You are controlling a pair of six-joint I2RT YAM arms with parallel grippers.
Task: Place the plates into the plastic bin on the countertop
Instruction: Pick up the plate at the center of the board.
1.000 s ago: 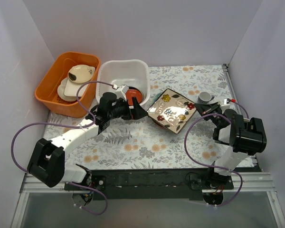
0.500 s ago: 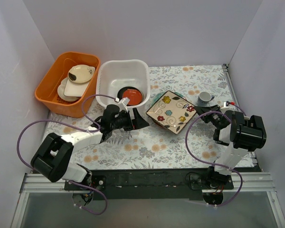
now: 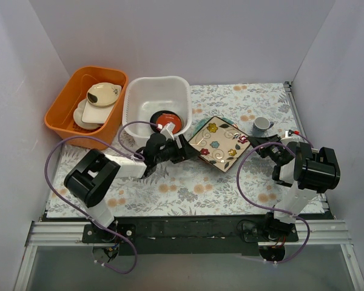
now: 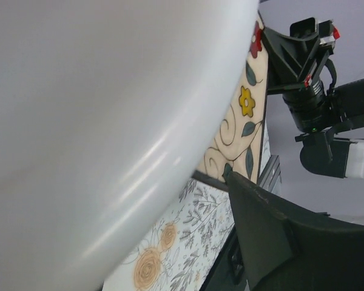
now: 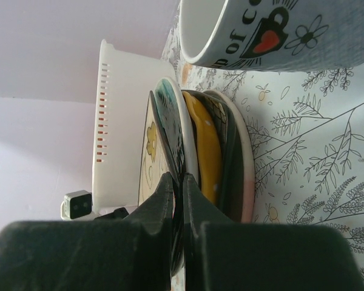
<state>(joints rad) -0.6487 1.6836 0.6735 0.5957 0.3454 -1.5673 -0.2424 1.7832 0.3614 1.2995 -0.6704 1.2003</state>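
Note:
The white plastic bin holds the small red saucer over a dark round plate. The cream square floral plate tops a tilted stack on the countertop. In the right wrist view the stack shows teal, yellow, dark and pink-cream rims on edge. My right gripper is shut on the square plate's right edge. My left gripper is open between the bin and the plate's left edge. One of its fingers touches the plate; the bin wall fills the rest.
An orange tub with cream dishes stands left of the bin. A small grey cup stands just behind my right gripper and shows large in the right wrist view. White walls close in the countertop on three sides.
My left gripper has moved from the bin's front right corner rightward to the square plate's left edge. The square plate has stayed in about the same place. The right gripper keeps its hold.

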